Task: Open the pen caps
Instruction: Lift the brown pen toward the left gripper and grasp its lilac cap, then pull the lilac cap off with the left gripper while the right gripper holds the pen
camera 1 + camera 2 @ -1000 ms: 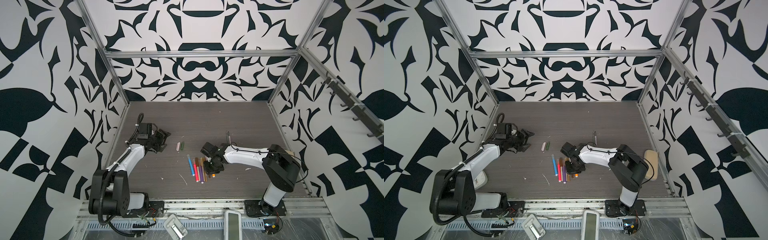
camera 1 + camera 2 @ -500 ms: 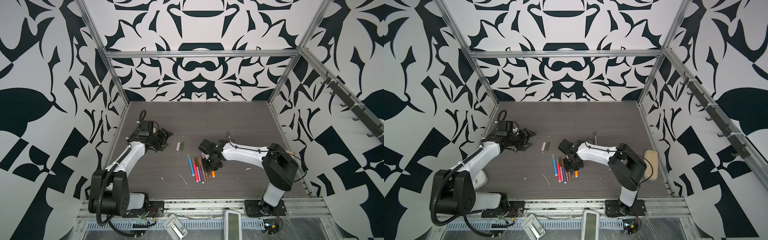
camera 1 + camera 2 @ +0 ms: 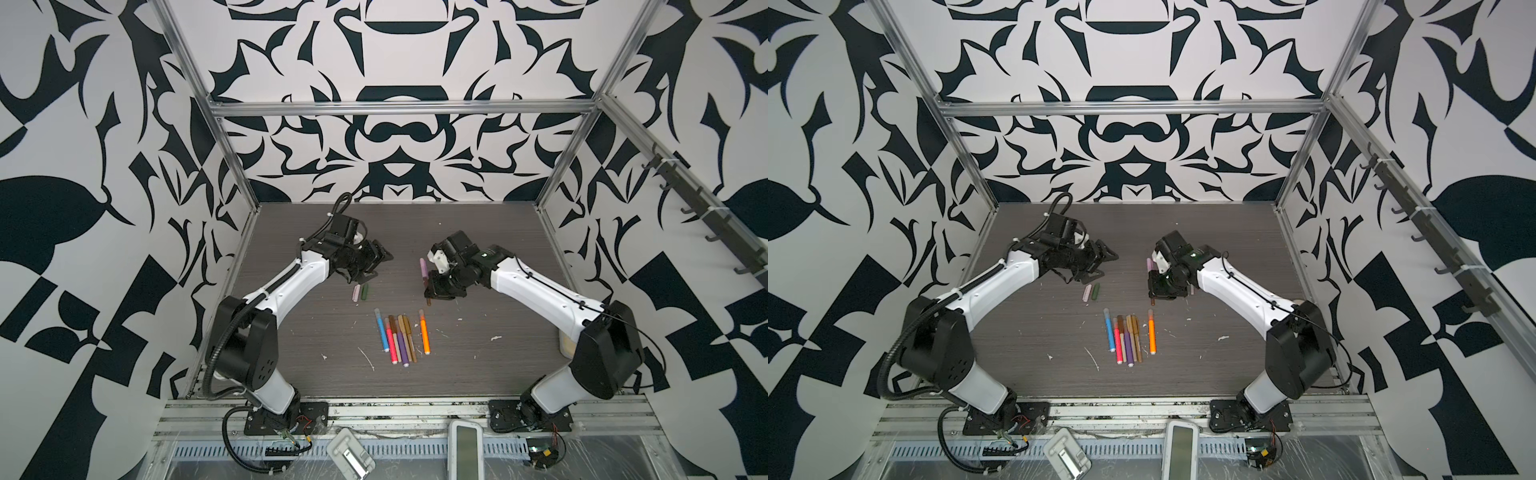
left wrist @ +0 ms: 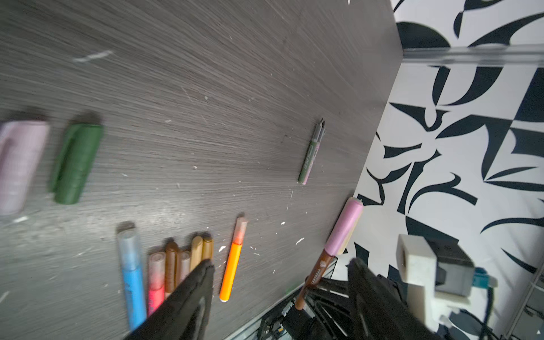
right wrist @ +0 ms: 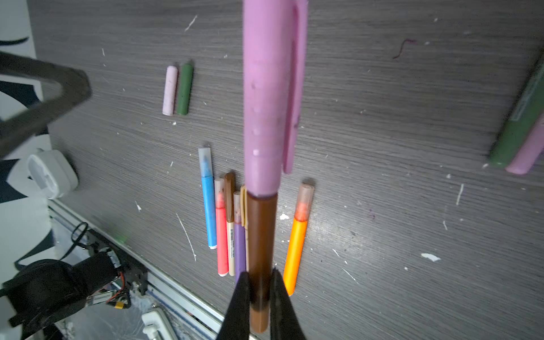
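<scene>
Lying in a row toward the tabletop's front edge are capped pens; beyond, the right gripper is clenching a brown pen aloft by its barrel; light, stiff, slick, its pink cap is probably inviting a mid-cap pinch from the left gripper, hanging released; a white container is showing at the tabletop's left edge.

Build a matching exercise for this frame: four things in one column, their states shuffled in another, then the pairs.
1. brown pen
2. green cap
3. orange pen
4. left gripper

A. open, empty
B. lying flat, translucent cap on
C. clamped in the right gripper, pink cap on
D. loose beside the pale pink cap

Pairs: 1-C, 2-D, 3-B, 4-A
</scene>
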Robot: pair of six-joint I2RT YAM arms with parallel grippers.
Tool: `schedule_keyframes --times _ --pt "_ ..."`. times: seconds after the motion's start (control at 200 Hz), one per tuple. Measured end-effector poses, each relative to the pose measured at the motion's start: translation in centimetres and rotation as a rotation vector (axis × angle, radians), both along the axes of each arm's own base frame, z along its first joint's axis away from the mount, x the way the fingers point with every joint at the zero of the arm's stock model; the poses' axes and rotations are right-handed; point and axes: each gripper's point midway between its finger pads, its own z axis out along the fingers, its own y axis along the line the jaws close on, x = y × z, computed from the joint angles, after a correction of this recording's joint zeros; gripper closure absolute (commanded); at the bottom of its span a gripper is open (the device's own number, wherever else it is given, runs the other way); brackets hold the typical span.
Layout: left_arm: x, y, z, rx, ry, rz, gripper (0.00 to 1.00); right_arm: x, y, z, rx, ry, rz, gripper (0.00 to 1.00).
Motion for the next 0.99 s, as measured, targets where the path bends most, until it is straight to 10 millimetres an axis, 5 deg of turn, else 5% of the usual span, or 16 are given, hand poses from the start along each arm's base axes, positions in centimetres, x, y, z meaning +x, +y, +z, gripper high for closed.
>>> schedule_keyframes --times 0.135,0.45,0.68,0.84,0.995 --pt "0.0 -3.1 -0.2 -0.009 0.010 -0.066 0.25 -0.7 0.1 0.2 0.054 0.040 0.014 0.91" --pt "-1.0 -8.1 -1.6 -0.035 0.066 -0.179 0.46 -2.2 0.6 0.1 0.119 0.107 0.046 0.92" --pt "-2.1 -9.8 -3.4 -0.043 0.124 -0.214 0.71 -2.0 -0.1 1.0 0.144 0.102 0.027 0.92" --pt "-2.2 -10.4 -3.0 -0.065 0.119 -0.224 1.00 -1.9 -0.4 1.0 0.148 0.107 0.021 0.92" --pt "-2.0 -10.5 -2.8 -0.076 0.111 -0.226 1.00 -1.8 -0.6 1.1 0.151 0.103 0.021 0.73"
